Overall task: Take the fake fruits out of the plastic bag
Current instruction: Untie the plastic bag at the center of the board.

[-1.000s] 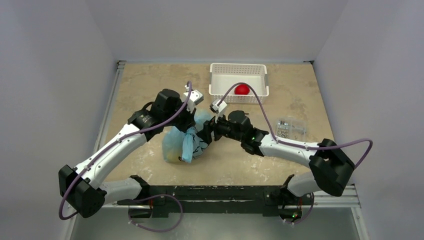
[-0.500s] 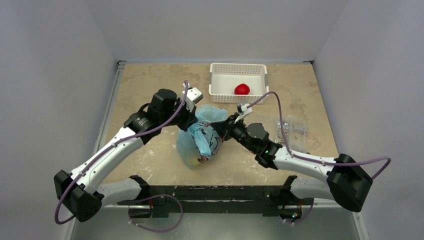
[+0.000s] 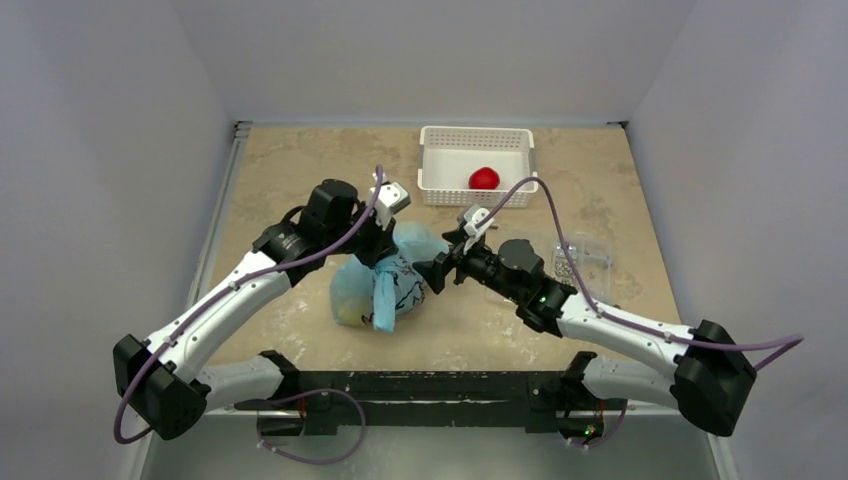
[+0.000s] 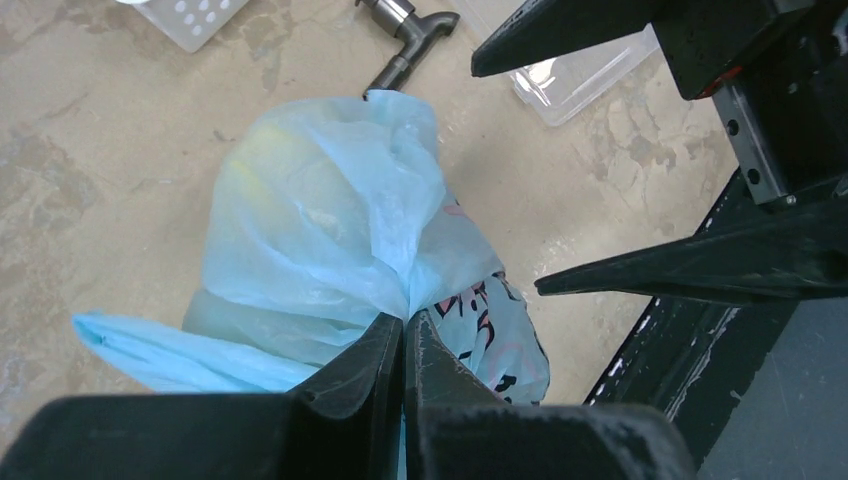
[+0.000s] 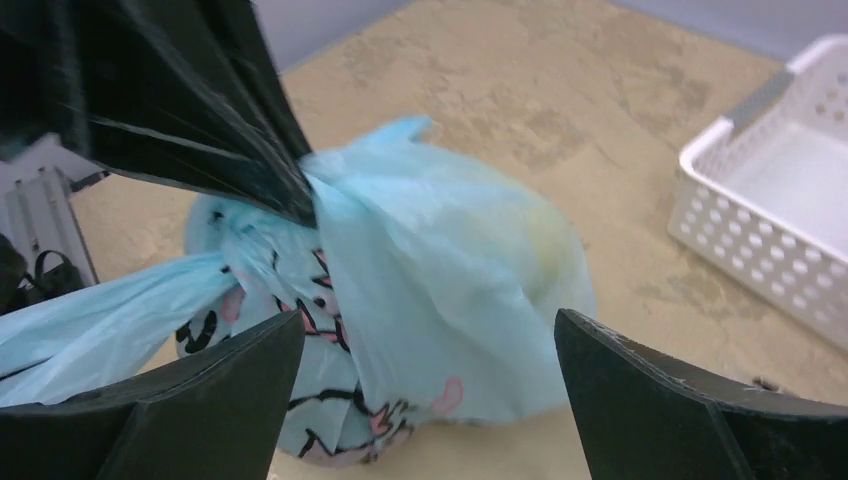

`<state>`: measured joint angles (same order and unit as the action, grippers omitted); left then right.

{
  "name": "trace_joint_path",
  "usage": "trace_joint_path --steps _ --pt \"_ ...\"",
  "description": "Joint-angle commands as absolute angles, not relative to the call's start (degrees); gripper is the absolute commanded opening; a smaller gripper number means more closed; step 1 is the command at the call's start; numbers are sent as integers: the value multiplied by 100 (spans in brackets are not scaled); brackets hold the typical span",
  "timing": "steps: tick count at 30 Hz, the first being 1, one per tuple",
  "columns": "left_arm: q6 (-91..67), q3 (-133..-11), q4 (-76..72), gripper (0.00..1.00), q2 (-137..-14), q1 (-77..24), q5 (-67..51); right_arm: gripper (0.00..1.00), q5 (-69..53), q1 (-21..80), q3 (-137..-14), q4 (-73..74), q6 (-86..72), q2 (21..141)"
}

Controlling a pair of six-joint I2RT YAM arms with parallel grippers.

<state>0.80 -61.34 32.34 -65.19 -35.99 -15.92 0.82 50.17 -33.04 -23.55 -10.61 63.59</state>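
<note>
The light-blue plastic bag [image 3: 383, 287] sits mid-table, bunched at the top. My left gripper [image 3: 384, 256] is shut on the gathered top of the bag; in the left wrist view the gripper [image 4: 405, 318] pinches the bag [image 4: 320, 220]. My right gripper [image 3: 436, 272] is open just right of the bag, apart from it; in the right wrist view the gripper [image 5: 428, 315] faces the bag [image 5: 440, 270]. A yellow fruit [image 5: 548, 238] shows faintly through the plastic. A red apple [image 3: 484, 178] lies in the white basket [image 3: 477, 133].
A clear flat box of metal parts [image 3: 580, 258] lies behind the right arm. A dark metal tap part [image 4: 405, 30] lies on the table beyond the bag. The basket [image 5: 770, 230] stands at the back.
The bag, held by my left gripper, swung right and then back left. My right gripper drew away to the right and now faces the bag, open.
</note>
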Motion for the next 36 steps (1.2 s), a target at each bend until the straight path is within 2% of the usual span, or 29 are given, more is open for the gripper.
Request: trace_joint_path --steps 1,3,4,8,9,11,13,17,19,21,23,26,29,31,32,34,36 --pt "176 -6415 3074 0 -6581 -3568 -2162 99 -803 5001 -3474 -3082 -196 6472" --pt "159 -6424 3095 15 -6581 -3568 -2184 99 -986 5001 -3595 -3281 -179 6799" --pt "146 -6437 3132 31 -6562 -3571 -2180 99 -1033 5001 -3589 -3459 -221 6957" --pt "88 -6413 3268 71 -6349 -3569 -1871 96 -1316 5001 -3549 -3834 -303 7309" --pt "77 -6439 3407 76 -6316 -3568 -1770 94 -1419 5001 -3529 -3911 -354 7346" --pt "53 -6540 3728 80 -6318 -3564 -1432 84 -1454 5001 -3552 -3914 -443 7396" --pt "48 -6590 3996 81 -6414 -3520 -1182 68 -1410 5001 -3509 -3873 -539 7402" --pt "-180 -6461 3921 79 -6657 -3379 -1012 30 -1009 4999 -3191 -3875 -664 7240" --pt "-235 -6376 3696 78 -6809 -3358 -1340 19 -1025 5001 -3035 -3885 -726 7120" --pt "-249 -6431 3662 74 -7041 -3352 -1652 13 -1082 5013 -2890 -3893 -769 7010" --pt "-166 -6584 3871 71 -7339 -3357 -1776 7 -1053 5007 -2762 -3941 -797 6915" --pt "-114 -6577 3793 73 -7637 -3357 -2110 3 -1185 5010 -2709 -4001 -834 6894" --pt "-80 -6683 3931 75 -7874 -3375 -2587 4 -1235 5010 -2746 -4041 -879 6950" --pt "-33 -6676 4075 75 -7937 -3410 -2566 8 -1231 5010 -2763 -4025 -915 6948" --pt "-32 -6659 4134 69 -7944 -3444 -2425 10 -1245 5010 -2768 -3999 -930 6937" --pt "-70 -6651 4201 43 -7931 -3462 -2131 17 -1294 5010 -2764 -3955 -986 6918" --pt "-105 -6620 4150 22 -7785 -3455 -1909 20 -1272 5008 -2675 -3955 -1092 6917"
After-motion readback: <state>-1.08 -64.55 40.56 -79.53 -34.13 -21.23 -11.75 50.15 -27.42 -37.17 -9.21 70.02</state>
